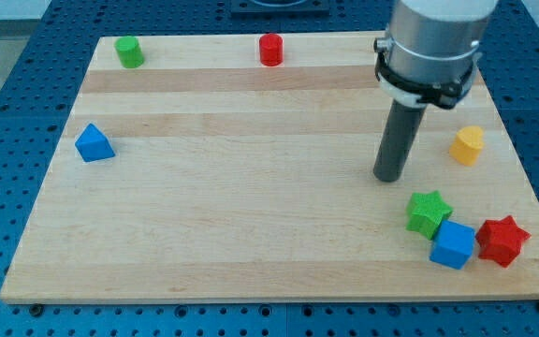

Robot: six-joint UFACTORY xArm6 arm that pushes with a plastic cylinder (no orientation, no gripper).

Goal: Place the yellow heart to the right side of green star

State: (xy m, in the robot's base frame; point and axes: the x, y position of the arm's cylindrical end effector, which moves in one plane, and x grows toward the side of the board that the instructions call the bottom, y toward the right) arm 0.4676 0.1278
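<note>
- My tip (388, 177) rests on the wooden board (251, 215), up and toward the view's left of the green star (428, 212), near it but apart from it.
- There are no fingers to open or close here; the arm ends in a plain dark rod, and it touches no block.
- The yellow heart (468, 145) lies toward the view's top of the green star and a little to its right, apart from it; its heart outline is hard to make out.
- The blue cube (453, 244) touches the green star's lower right, and the red star (502, 240) sits just beyond the cube, so the space to the star's right is tight.
- As I judge it, the step in hand is getting behind the heart: the tip should come round to the side of the heart away from the green star, then push it toward the view's bottom.
- The push should be slow and centred, so the heart does not spin off or knock the red star.
- Well away from the green star, at the view's top and left, sit a red cylinder (270, 49), a green cylinder (129, 52) and a blue triangle (94, 143); none matters here.
</note>
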